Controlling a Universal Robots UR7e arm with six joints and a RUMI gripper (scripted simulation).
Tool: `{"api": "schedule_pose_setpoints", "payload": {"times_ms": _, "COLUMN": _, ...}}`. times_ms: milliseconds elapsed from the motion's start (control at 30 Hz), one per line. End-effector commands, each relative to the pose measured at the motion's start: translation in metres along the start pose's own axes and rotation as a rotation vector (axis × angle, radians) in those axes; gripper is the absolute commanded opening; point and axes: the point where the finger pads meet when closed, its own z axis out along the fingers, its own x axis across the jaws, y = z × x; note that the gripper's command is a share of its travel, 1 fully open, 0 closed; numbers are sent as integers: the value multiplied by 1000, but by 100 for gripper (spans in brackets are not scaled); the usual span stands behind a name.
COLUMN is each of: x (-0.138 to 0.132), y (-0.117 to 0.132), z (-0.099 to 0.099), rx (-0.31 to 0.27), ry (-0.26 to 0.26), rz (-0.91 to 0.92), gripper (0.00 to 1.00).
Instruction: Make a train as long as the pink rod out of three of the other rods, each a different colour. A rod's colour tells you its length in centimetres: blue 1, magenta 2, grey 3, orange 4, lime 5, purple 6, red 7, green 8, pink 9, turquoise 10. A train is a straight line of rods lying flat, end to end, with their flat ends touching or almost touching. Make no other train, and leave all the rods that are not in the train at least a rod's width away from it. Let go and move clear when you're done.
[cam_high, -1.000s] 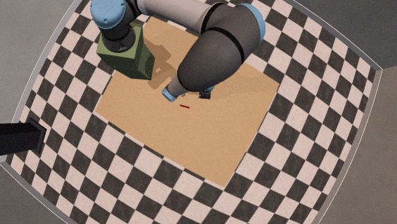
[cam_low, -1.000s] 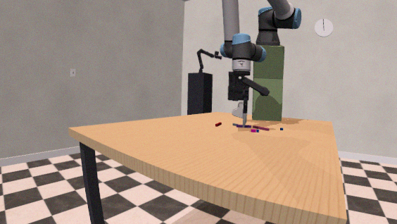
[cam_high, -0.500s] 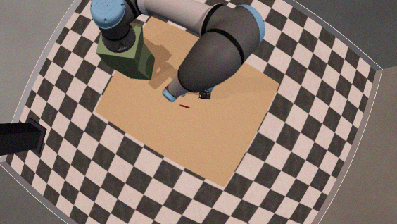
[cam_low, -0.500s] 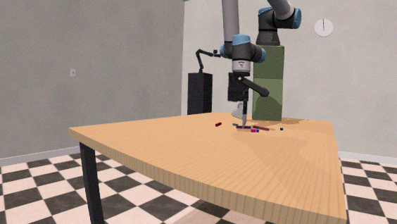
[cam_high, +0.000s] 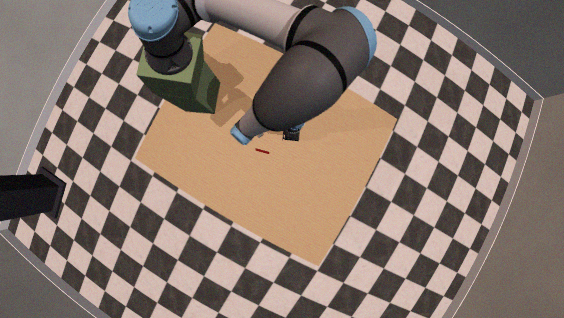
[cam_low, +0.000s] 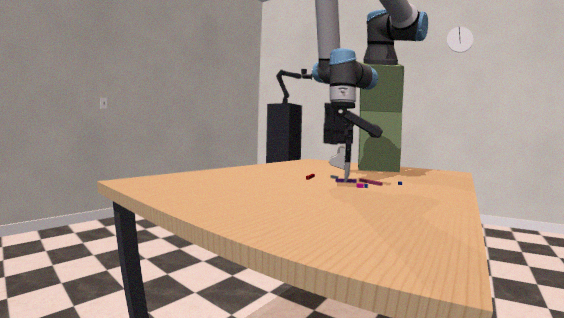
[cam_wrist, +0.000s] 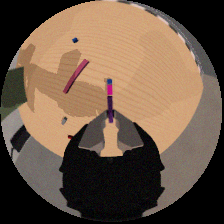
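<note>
From the exterior, we see the slim purple rod (cam_low: 348, 181) (cam_wrist: 110, 109) at the tabletop (cam_low: 300, 220) (cam_wrist: 150, 75), our gripper (cam_low: 346, 179) (cam_wrist: 110, 110) nearly closed, pinching it. Through the wrist view, we find it dark and straight, its far end beside the short, bright magenta rod (cam_low: 360, 185) (cam_wrist: 110, 90), with a small blue rod (cam_low: 366, 186) (cam_wrist: 109, 81) beyond.

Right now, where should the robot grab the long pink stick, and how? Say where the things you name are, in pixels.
I'd squeeze the pink rod (cam_low: 370, 182) (cam_wrist: 76, 76) around its middle, coming straight down, one finger on each long side. It's long, thin and lying flat, with bare wood beside both long sides.
</note>
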Motion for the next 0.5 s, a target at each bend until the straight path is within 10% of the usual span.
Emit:
{"api": "schedule_pose_setpoints", "payload": {"times_ms": 0, "x": 2, "y": 1, "z": 0, "rx": -2, "ry": 2, "rz": -1, "gripper": 0}}
{"api": "schedule_pose_setpoints", "payload": {"times_ms": 467, "x": 2, "y": 2, "z": 0, "rx": -3, "ry": 3, "rz": -1, "gripper": 0}}
